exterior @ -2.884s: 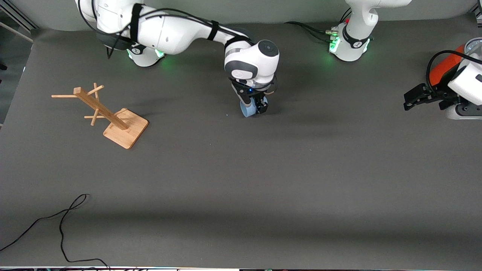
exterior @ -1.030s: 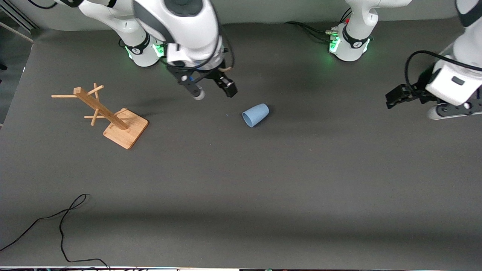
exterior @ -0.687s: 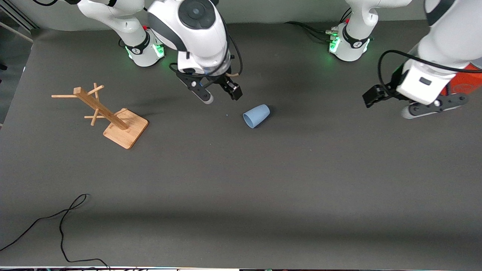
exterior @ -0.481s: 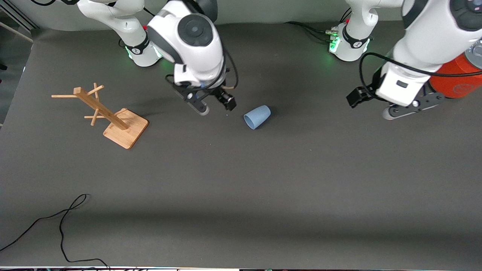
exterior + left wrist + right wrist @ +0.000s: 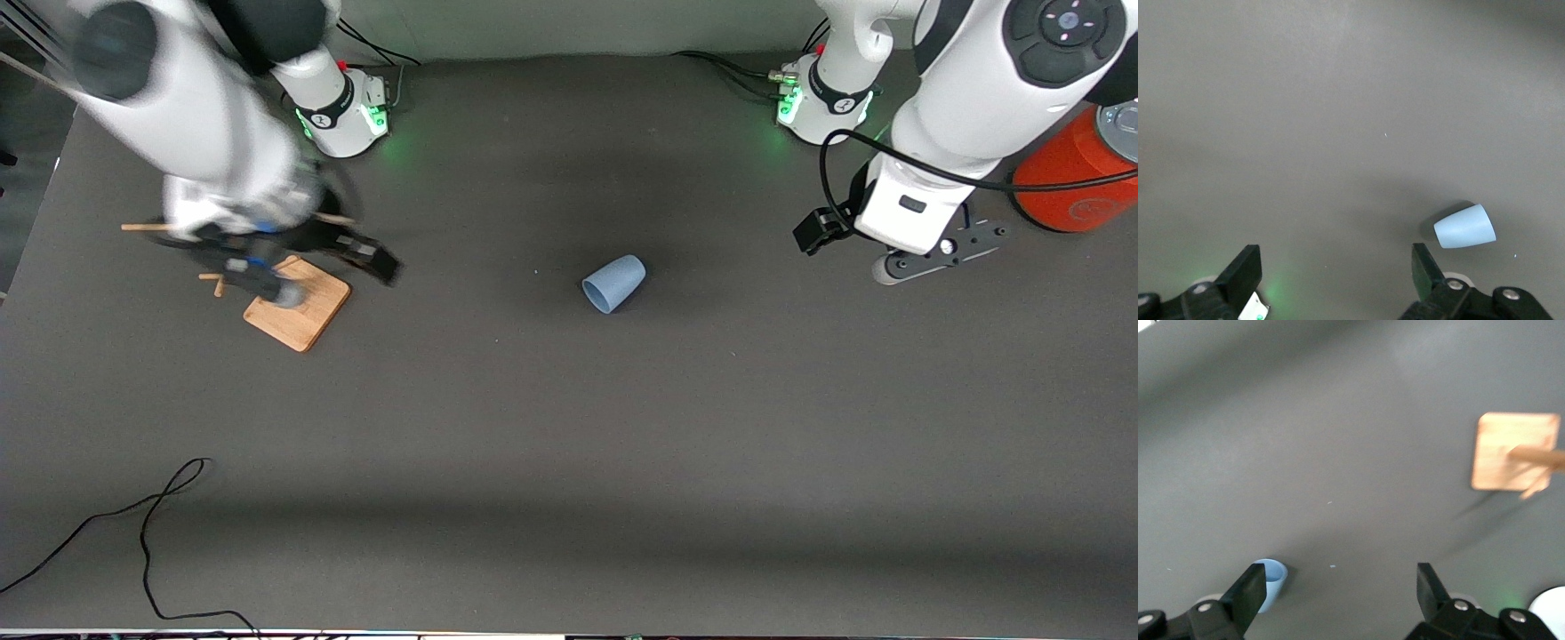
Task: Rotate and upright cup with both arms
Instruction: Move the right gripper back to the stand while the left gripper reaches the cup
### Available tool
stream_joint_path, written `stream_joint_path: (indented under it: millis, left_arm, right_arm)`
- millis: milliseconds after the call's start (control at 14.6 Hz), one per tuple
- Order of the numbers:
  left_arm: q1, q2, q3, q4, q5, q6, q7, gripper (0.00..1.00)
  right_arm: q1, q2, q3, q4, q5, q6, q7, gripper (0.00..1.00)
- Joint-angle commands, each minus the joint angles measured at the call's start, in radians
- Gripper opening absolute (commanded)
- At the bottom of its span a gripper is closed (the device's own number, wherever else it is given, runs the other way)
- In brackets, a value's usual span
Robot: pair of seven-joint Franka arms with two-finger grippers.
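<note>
cable (image 5: 142,524): closest to the front camera, loose on the surface (image 5: 569,462) at the right arm's end, not part of the job.

cup (image 5: 613,284): seen lying on its side mid-surface, not yet upright. Long axis is set on a diagonal, with the open mouth turned toward the front camera and the right arm's end, and the rounded base toward the left arm's base. Nothing is touching it.

rack (image 5: 293,302): wooden peg stand, well apart from the cup at the right arm's end.

right claw (image 5: 302,271): blurred, held over the rack's base, well apart from the cup. Fingers are seen spread wide in the right wrist view, nothing between them, cup off to one side.

left claw (image 5: 845,253): held over bare surface between the cup and the can (image 5: 1071,182). Fingers spread in the left wrist view (image 5: 1335,277), nothing gripped, cup (image 5: 1464,227) just off one fingertip.

nearer arm: probably the left, by a fair bit.

what the next move hangs on: the cup lies toward the right arm's end from the left claw, so a grip across the short width looks likelier than one along the axis.
</note>
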Motion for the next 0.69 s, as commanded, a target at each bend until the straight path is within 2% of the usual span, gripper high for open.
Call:
stream_joint_path:
  millis: [0, 206, 618]
  left_arm:
    - [-0.073, 0.043, 0.003, 0.023, 0.023, 0.013, -0.126, 1.0]
    - [-0.174, 0.174, 0.003, 0.129, 0.075, 0.012, -0.302, 1.0]
    - [-0.378, 0.526, 0.006, 0.437, 0.187, 0.0, -0.624, 1.0]
  right_arm:
    - [0.017, -0.084, -0.11, -0.032, 0.029, -0.047, -0.199, 1.0]
    - [0.017, -0.166, -0.203, -0.111, 0.031, -0.048, -0.328, 1.0]
    - [0.017, -0.187, -0.345, -0.148, 0.031, -0.046, -0.583, 1.0]
